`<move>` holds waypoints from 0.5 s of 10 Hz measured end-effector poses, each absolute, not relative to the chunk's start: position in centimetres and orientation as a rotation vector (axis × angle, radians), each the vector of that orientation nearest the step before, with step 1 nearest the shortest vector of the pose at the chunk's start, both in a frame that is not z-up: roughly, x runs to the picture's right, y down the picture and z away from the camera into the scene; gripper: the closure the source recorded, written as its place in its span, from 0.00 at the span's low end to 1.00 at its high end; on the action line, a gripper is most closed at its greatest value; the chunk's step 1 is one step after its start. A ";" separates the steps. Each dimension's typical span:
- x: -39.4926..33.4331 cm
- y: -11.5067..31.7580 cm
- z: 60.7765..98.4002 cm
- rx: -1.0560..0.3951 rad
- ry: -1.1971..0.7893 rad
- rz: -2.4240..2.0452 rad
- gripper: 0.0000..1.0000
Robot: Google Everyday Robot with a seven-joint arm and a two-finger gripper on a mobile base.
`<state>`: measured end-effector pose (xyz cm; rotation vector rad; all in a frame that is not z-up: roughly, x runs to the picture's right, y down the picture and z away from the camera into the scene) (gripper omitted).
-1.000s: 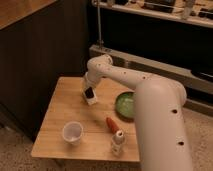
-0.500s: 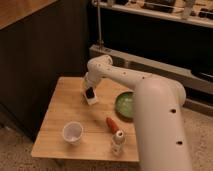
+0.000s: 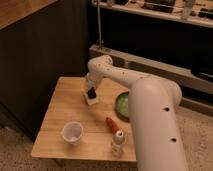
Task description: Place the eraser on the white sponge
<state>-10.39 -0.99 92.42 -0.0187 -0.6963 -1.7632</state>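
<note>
Gripper [image 3: 91,90] low over table [image 3: 57,117] back-left, grip state can't tell, eraser [image 3: 92,93] right at its tip, directly on top of white sponge [image 3: 90,100], 1 cup [image 3: 72,132] well apart.

Workshop-like room: cluttered shelf [image 3: 160,12] behind, jaws over table [image 3: 54,126].

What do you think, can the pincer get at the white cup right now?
Probably yes. The pincer is low over the white sponge, and only bare table lies between it and the cup; the carrot and bottle stand off to one side.
</note>
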 end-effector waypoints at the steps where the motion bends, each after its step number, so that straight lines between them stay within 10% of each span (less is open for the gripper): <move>1: -10.6 -0.8 92.7 -0.024 -0.715 -1.776 1.00; 5: -10.5 -0.1 93.9 -0.109 -0.755 -1.805 0.77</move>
